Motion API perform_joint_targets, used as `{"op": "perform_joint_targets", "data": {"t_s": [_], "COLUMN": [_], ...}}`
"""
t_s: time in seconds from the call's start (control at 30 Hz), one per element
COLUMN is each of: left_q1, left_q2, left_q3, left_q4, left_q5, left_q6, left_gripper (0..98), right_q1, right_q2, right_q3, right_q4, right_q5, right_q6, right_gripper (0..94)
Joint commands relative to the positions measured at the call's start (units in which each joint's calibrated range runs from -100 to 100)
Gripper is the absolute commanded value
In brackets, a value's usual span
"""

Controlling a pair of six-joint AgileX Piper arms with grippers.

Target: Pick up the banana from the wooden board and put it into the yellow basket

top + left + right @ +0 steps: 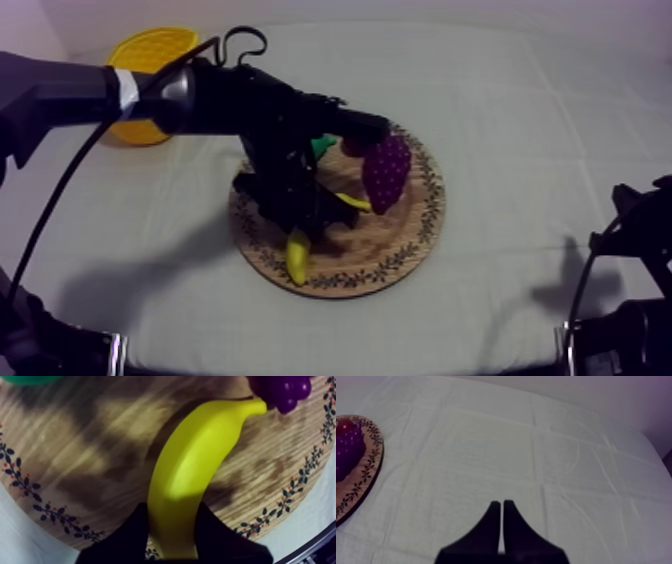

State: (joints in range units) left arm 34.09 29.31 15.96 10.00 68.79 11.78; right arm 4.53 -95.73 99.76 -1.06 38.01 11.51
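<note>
The yellow banana (195, 471) lies on the round wooden board (75, 451), its tip close to the purple grapes (282, 388). My left gripper (172, 510) is down on the board, its two black fingers (132, 536) pressed against either side of the banana's lower end. From above, the banana (298, 258) pokes out beneath the left gripper (300, 225) at the board's (400, 255) front left. The yellow basket (150, 55) stands at the far left of the table. My right gripper (501, 503) hovers shut over bare cloth, to the right of the board (366, 471).
The grapes (386, 172) and a green pear (322, 146) lie on the far half of the board. A small red fruit (345, 424) sits behind the grapes (346, 451). The right arm (640, 225) rests low at the right edge.
</note>
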Motion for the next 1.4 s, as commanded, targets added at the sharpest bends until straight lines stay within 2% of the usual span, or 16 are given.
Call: {"op": "perform_joint_targets", "data": {"t_s": [0.0, 0.17, 0.33, 0.53, 0.7, 1.0, 1.2, 1.37], "left_q1": [-0.05, -0.38, -2.7, -9.57, -17.14, -29.15, -33.6, -35.63], "left_q2": [-0.24, -3.28, -9.05, -14.5, -15.65, -11.53, -6.81, -2.63], "left_q3": [-0.16, -1.78, -6.54, -14.19, -19.57, -26.55, -29.65, -30.82], "left_q4": [-0.35, -2.4, -5.45, -9.14, -11.24, -12.36, -12.41, -11.91], "left_q5": [0.56, 3.57, 9.97, 18.78, 22.95, 24.02, 22.81, 20.48], "left_q6": [0.24, 1.57, 2.74, 2.52, 1.09, -2.26, -3.62, -4.46], "left_gripper": [34.4, 34.6, 34.9, 35.1, 35.1, 35.6, 36.2, 36.4], "right_q1": [-0.01, -0.01, -0.01, -0.01, -0.01, -0.01, -0.01, -0.01], "right_q2": [-0.02, -0.02, -0.02, -0.02, -0.02, -0.02, -0.02, -0.02], "right_q3": [0.02, 0.02, 0.02, 0.02, 0.02, 0.02, 0.02, 0.02], "right_q4": [0.01, 0.01, 0.01, 0.01, 0.01, 0.01, 0.01, 0.01], "right_q5": [-0.03, -0.03, -0.03, -0.03, -0.03, -0.03, -0.03, -0.03], "right_q6": [0.0, 0.0, 0.0, 0.0, 0.0, 0.0, -0.01, 0.0], "right_gripper": [0.3, 0.3, 0.3, 0.3, 0.3, 0.3, 0.3, 0.3]}}
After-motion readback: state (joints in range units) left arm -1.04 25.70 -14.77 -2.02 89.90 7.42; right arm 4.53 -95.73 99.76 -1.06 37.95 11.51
